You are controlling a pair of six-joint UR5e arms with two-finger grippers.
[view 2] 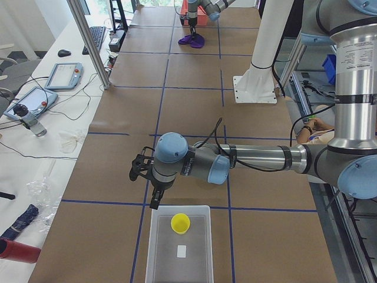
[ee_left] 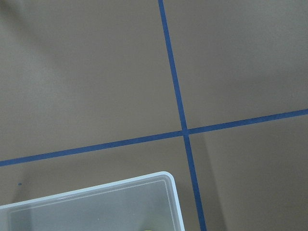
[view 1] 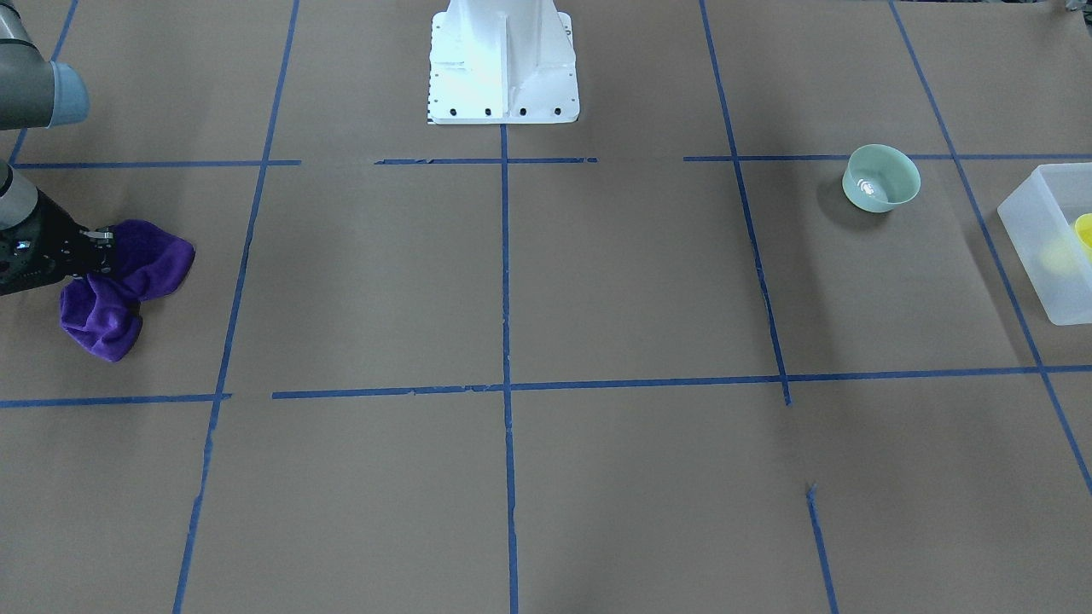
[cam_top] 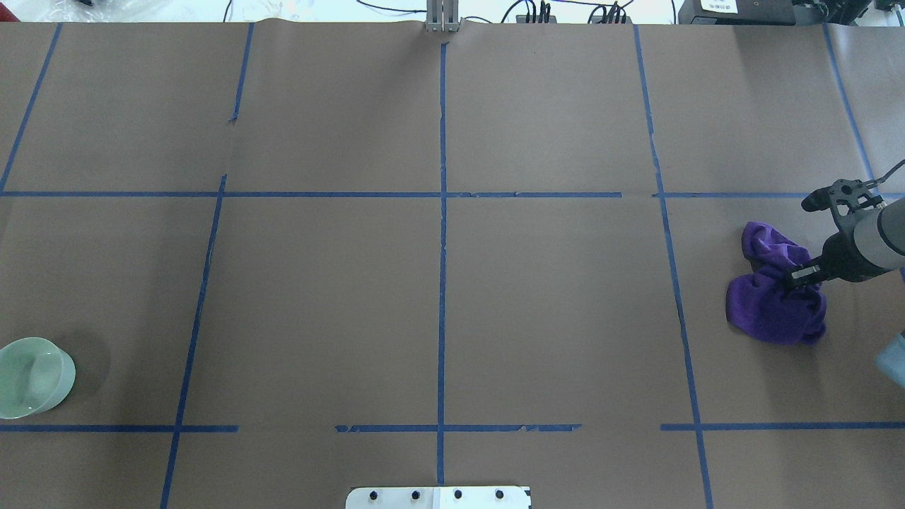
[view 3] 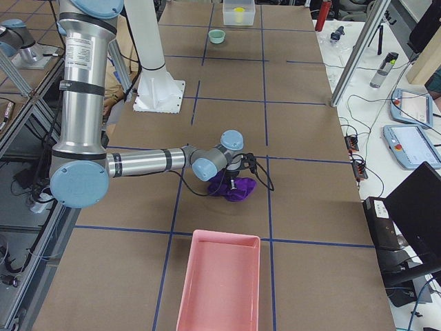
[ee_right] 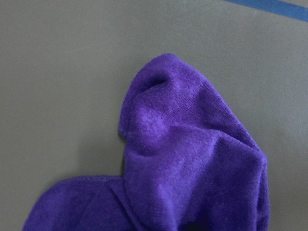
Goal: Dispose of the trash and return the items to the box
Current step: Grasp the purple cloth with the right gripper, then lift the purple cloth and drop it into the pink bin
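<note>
Cup (view 2: pixel 180 223) inside box (view 2: pixel 197 268), bowl (view 1: pixel 881 177) near the box, cloth (cam_top: pixel 774 311) at opposite end of table (view 1: pixel 597 281)

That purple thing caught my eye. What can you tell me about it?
The purple cloth looks soft and fuzzy, like microfibre. It lies crumpled on the brown paper-covered table, bunched into two lobes. The right gripper pinches it at the narrow middle. Nothing else touches it.

Yellow cup (view 2: pixel 180 223) stands upright inside the translucent box (view 1: pixel 1034 234); mint-green bowl (view 1: pixel 881 177) sits mouth-up outside, near the box.
</note>
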